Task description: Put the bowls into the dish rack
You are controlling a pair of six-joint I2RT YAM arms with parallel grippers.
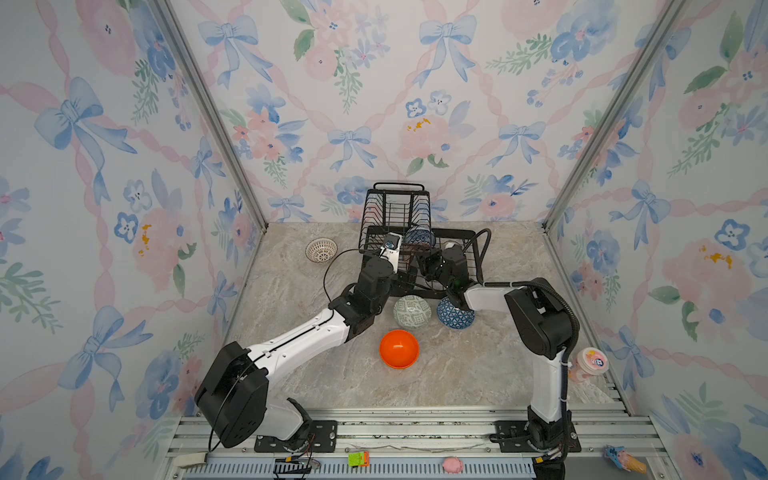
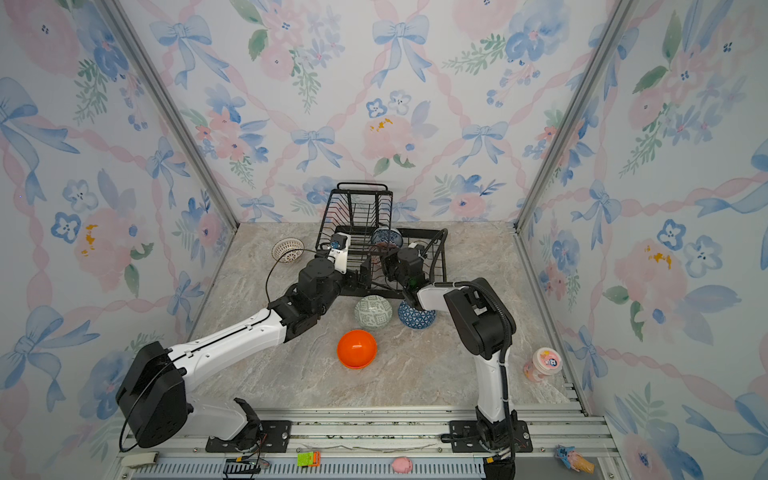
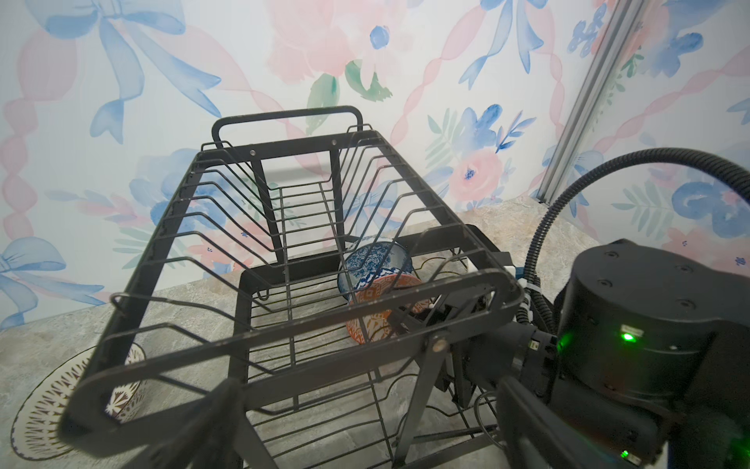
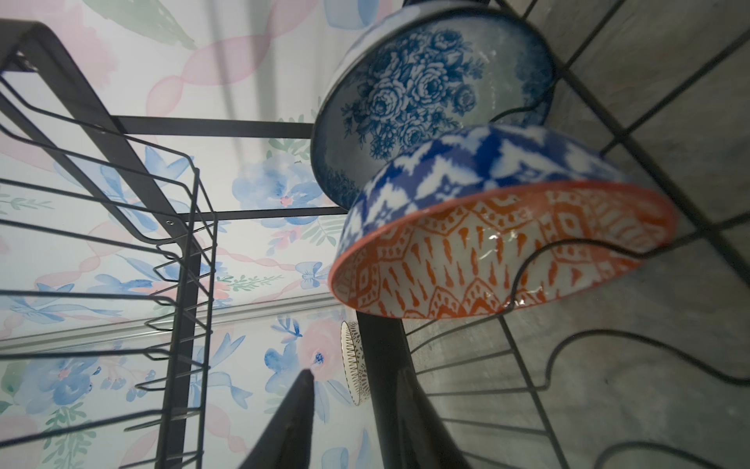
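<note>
Red-orange bowl [image 4: 507, 251] stands on edge in the dish rack [image 3: 266, 203], just ahead of right gripper [image 4: 353, 390]; its jaws apparently parted. Left gripper [image 3: 365, 406] gapes empty.

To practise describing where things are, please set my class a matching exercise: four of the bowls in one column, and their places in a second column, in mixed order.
Things
1. white lattice bowl
2. plain orange bowl
3. red-orange patterned bowl
4. dark blue geometric bowl

Places
A. right beside the grey-green bowl
B. tilted on edge inside the dish rack
C. on the table, left of the rack in both top views
D. alone on the table, farthest from the rack

Pairs: 1-C, 2-D, 3-B, 4-A
</note>
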